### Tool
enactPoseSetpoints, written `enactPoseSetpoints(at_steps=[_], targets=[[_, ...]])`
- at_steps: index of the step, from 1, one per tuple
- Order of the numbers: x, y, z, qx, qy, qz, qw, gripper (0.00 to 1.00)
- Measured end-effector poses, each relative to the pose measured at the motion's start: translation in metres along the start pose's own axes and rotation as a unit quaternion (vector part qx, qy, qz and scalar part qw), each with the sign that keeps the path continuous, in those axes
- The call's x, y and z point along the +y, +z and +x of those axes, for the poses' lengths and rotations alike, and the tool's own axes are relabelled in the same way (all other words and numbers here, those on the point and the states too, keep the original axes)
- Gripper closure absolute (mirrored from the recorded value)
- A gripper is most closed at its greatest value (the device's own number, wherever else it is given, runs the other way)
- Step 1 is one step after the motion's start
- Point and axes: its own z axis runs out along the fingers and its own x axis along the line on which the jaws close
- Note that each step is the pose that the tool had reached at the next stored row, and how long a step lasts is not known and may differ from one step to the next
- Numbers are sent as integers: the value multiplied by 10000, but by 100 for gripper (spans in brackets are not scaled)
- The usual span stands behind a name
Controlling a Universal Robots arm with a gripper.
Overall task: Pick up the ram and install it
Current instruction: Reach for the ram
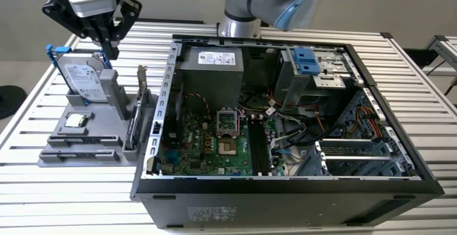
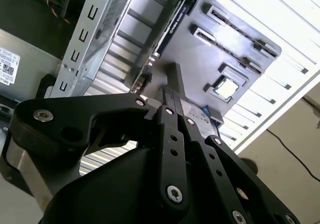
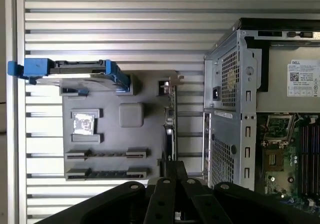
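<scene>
jaws together and empty, the gripper (image 1: 109, 52) hangs over the gray fixture's (image 1: 78, 161) 12 o'clock end in the exterior view. the ram (image 3: 107, 174) seems to stand on edge in a slot toward 6 o'clock. i'd judge it light, stiff and fragile, best pinched mid-length across its faces.

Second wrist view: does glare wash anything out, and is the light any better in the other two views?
In the second wrist view the table slats bleach to white and the hand is a dark mass; in the first wrist view light falls evenly on the gray fixture; in the exterior view the computer case is dimmer inside.
</scene>
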Motion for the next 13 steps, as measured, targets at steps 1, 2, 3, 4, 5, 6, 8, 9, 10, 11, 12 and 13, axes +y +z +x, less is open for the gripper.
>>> enactPoseSetpoints(at_steps=[1, 2, 3, 4, 5, 6, 8, 9, 10, 11, 12, 13], targets=[[-1, 0, 15, 0, -1, 0, 10000, 100], [-3, -1, 30, 0, -1, 0, 10000, 100], [-4, -1, 44, 0, -2, 0, 10000, 100], [-6, -2, 58, 0, -3, 0, 10000, 100], [-8, -2, 73, 0, -4, 0, 10000, 100], [-10, -2, 89, 0, -4, 0, 10000, 100], [-14, -3, 120, 0, -5, 0, 10000, 100], [-17, -3, 137, 0, -5, 0, 10000, 100], [-19, -3, 154, 0, -6, 0, 10000, 100], [-22, -4, 171, 0, -6, 0, 10000, 100], [-24, -4, 187, 0, -6, 0, 10000, 100], [-27, -5, 203, 0, -7, 0, 10000, 100]])
